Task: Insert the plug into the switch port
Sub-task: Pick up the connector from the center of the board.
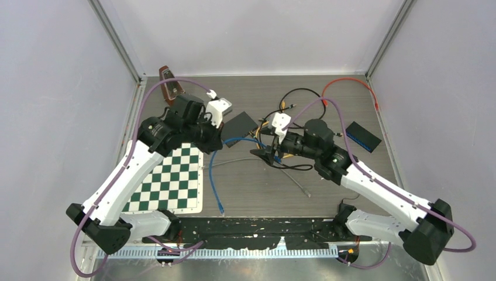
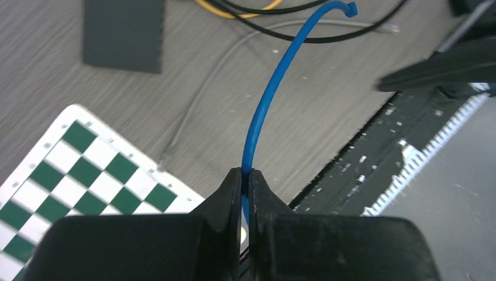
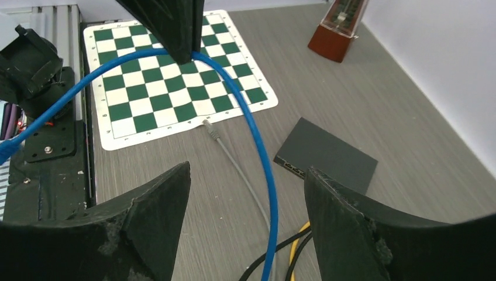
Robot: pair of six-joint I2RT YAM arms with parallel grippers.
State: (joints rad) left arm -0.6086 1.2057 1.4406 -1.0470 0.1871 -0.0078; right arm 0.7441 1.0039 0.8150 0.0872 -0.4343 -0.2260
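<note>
Blue cable clamped in left gripper, right gripper spread wide astride it

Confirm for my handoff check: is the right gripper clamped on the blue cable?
No, the right gripper is wide open, with the blue cable running untouched through the gap.

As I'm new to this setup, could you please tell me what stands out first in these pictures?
A blue cable arcs across the middle, pinched in the shut left gripper by the green-and-white checkerboard mat. It passes through the open right gripper, near a black switch.
</note>
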